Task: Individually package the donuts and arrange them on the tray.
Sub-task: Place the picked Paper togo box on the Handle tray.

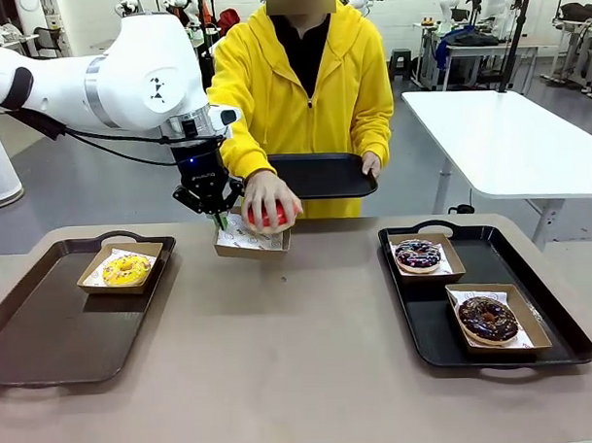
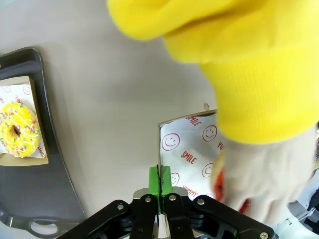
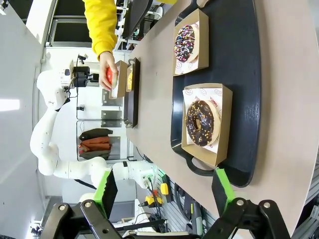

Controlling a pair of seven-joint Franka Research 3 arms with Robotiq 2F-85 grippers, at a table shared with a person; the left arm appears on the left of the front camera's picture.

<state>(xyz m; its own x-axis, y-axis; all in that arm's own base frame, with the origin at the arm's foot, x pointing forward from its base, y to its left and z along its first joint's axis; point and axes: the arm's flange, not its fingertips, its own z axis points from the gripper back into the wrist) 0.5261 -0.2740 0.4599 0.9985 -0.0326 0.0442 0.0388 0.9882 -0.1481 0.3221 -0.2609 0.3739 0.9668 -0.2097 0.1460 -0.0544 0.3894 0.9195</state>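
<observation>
Nearest the front camera lies the bare tan worktop (image 1: 301, 377), with a dark tray (image 1: 47, 327) at one side and a black tray (image 1: 562, 319) at the other. The left claw (image 1: 218, 220) hangs over the far middle of the worktop with its green pads pressed together on the left wall of a paper-lined cardboard box (image 1: 250, 239), pinching the edge of that wall; the wrist view shows the pads (image 2: 160, 180) shut on the box rim (image 2: 185, 121). Just to the right of the claw, inside that box, a person's hand (image 1: 269, 198) covers the red donut (image 1: 269, 216), fingers spread over it. The person, in a yellow hooded top, holds another black tray (image 1: 324, 174) with the other hand, further behind the left claw. Off to the left claw's outer side the yellow donut (image 1: 126, 269) sits in its own box on the dark tray. The right claw (image 3: 164, 191) stands wide open and holds nothing; just ahead of its fingers the chocolate donut (image 3: 200, 123) rests in a box on the black tray, and the purple sprinkled donut (image 3: 185, 43) lies in a second box further along that tray.
</observation>
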